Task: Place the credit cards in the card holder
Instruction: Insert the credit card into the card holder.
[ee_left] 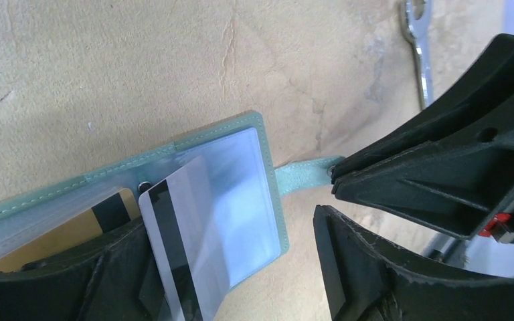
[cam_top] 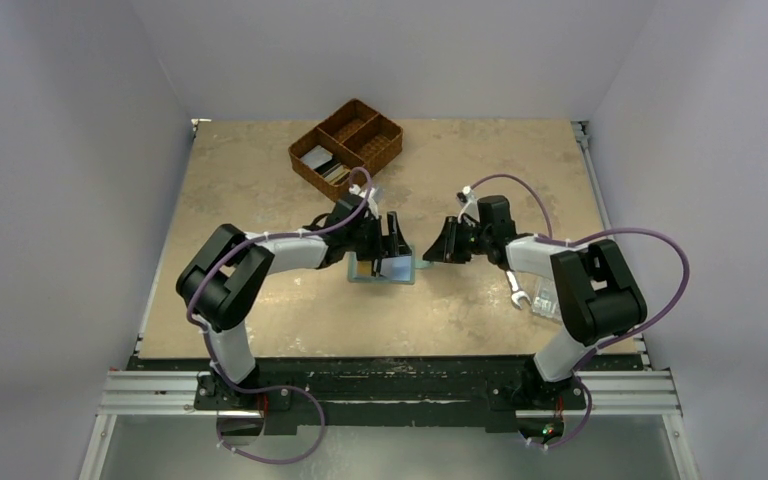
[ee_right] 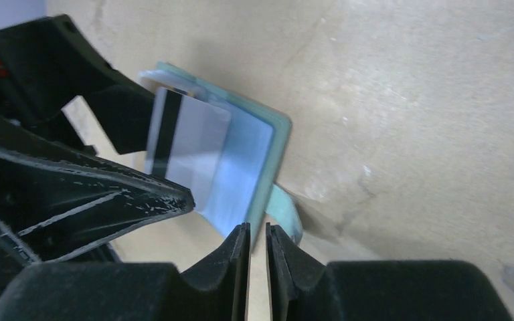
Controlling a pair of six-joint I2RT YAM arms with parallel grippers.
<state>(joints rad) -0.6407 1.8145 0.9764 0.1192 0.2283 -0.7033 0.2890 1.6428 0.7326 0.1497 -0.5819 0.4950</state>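
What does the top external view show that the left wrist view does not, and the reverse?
Only the top external view shows the brown three-compartment wicker basket and clear plastic box. Only the left wrist view clearly shows a thin teal strap pinched in the right end effector. Both show the teal-green folding card holder and silver metal wrench.

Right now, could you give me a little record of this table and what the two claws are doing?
Holder: teal-green folding card holder, open flat on the tan table
Card: white card with black stripe, partly in a clear sleeve
Left gripper: open, straddling that card
Right gripper: nearly closed at the holder's strap
Elsewhere: brown wicker basket, silver wrench
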